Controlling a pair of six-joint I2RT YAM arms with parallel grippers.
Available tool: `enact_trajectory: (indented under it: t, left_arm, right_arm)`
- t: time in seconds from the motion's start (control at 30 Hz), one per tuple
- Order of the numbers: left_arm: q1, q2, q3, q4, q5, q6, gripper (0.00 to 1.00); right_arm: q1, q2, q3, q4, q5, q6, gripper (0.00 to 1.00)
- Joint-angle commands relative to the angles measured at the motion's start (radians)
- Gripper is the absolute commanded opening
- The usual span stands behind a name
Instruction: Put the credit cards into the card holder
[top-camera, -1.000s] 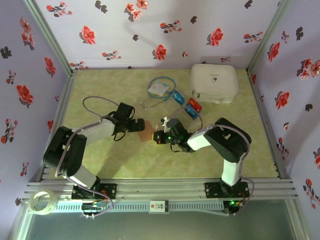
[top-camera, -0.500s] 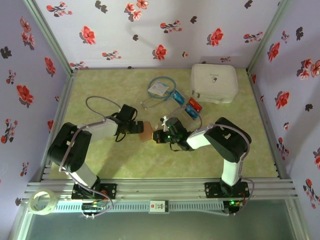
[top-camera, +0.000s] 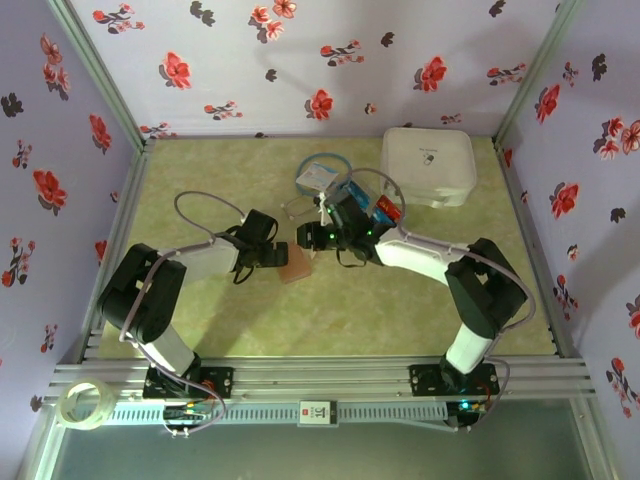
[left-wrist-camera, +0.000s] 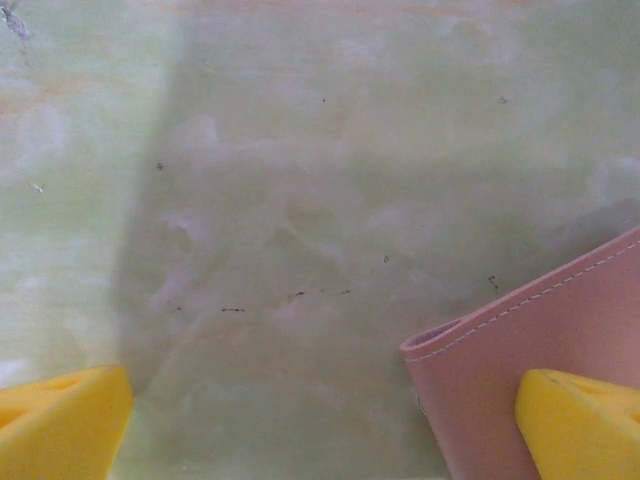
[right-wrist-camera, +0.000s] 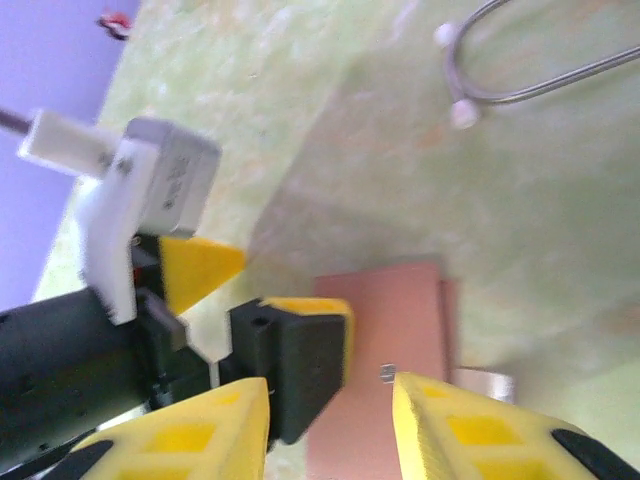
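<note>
In the top view the holder (top-camera: 295, 266) lies flat mid-frame on the bench (top-camera: 200, 180), with the cards (top-camera: 388, 211) up and right of it beside the white case (top-camera: 428, 165). Our left tool (left-wrist-camera: 320, 440) is spread wide, one finger (left-wrist-camera: 580, 425) over the holder's corner but clamping nothing. Our right tool (right-wrist-camera: 330, 425) hangs part-open and empty just above. With only one finger pinning the holder, we reckon a hard push could slide it, and the crowded tools may collide.
</note>
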Motion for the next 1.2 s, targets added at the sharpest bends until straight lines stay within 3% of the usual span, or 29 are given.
enact_trajectory:
  t: [0.0, 0.4, 1.17]
  left_arm:
    - [-0.003, 0.053, -0.021, -0.056, -0.066, 0.029, 1.00]
    - [-0.006, 0.053, -0.037, -0.043, -0.066, 0.033, 1.00]
    - [-0.008, 0.061, -0.049, -0.024, -0.061, 0.034, 1.00]
  right_arm:
    - [-0.012, 0.041, 0.065, -0.249, 0.076, -0.101, 0.38]
    - [-0.015, 0.155, 0.158, -0.313, 0.056, -0.141, 0.29]
    - [-0.028, 0.202, 0.197, -0.327, 0.045, -0.153, 0.09]
